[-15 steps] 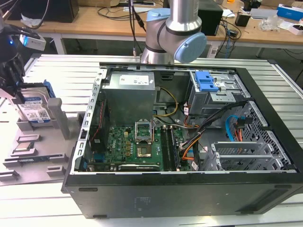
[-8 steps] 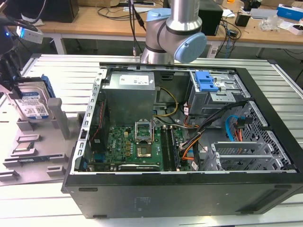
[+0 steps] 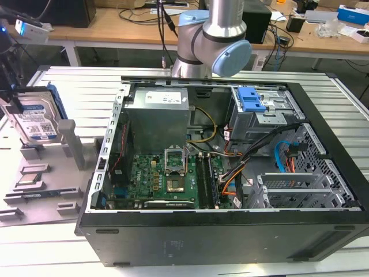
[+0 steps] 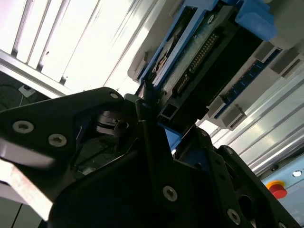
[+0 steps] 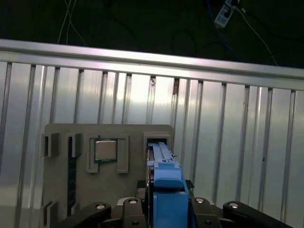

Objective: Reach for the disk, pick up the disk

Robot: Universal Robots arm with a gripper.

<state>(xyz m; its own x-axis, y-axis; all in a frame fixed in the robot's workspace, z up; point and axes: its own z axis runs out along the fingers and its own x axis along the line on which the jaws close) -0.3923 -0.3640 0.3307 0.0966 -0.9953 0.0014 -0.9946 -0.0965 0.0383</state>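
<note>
The disk (image 3: 33, 120) stands on edge in the grey fixture (image 3: 52, 173) at the exterior view's left, its white-and-blue label facing out and a blue bracket around it. My gripper (image 3: 16, 103) comes down on its upper edge from the far left. In the first wrist view the blue bracket of the disk (image 5: 165, 183) sits between my black fingers (image 5: 199, 205), which press against both its sides. The second wrist view shows the disk's circuit-board side (image 4: 204, 52) with one finger (image 4: 148, 118) against its edge.
An open black computer case (image 3: 219, 236) takes up the middle of the ribbed metal table (image 3: 75, 86), with a grey power-supply box (image 3: 158, 118) and a blue latch (image 3: 251, 99) inside. The fixture also holds a processor chip (image 5: 105, 150). Benches with cables stand behind.
</note>
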